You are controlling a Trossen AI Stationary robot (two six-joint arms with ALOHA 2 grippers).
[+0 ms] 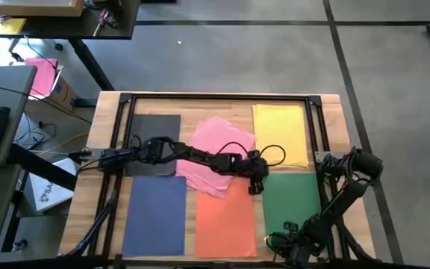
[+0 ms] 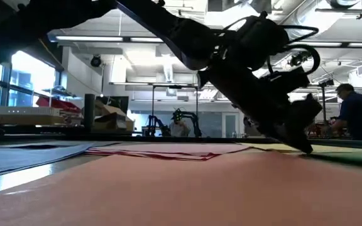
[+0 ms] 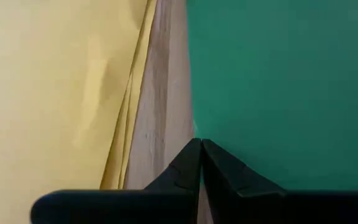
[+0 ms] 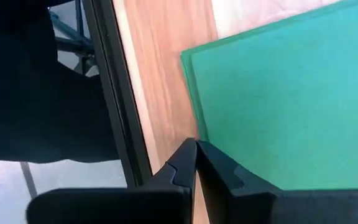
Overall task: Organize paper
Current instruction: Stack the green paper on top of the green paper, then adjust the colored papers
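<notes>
From above, 6 colours of paper lie on the table [image 1: 103, 134]: dark grey sheets [image 1: 155, 134], a skewed pink stack [image 1: 216, 153], yellow sheets [image 1: 281, 134], blue sheets [image 1: 155, 215], orange sheets [image 1: 226, 224] and green sheets [image 1: 293, 205]. The left gripper [image 1: 256, 183] reaches across to where pink, orange and green come close together. The right arm reaches in over the table, its gripper down at the near edge of the green sheets. The pink stack already sits crooked over its neighbours, so a drag of the fingertips would likely skew it further or pull an orange or green sheet along.

At table height, the left gripper [image 2: 303, 145] has its tip down at the sheets; whether it touches paper is hard to tell. A person [image 2: 360, 113] sits far behind.

The left wrist view shows the fingers [image 3: 225, 171] pressed together with nothing between them, their tip at the green edge beside a bare wood strip [image 3: 160, 106] and fanned yellow sheets; closed like this, they may only push a sheet and buckle it.

The right wrist view shows the right gripper [image 4: 196, 152] likewise pressed together, empty, by a green corner near the table's frame rail [image 4: 114, 93].
</notes>
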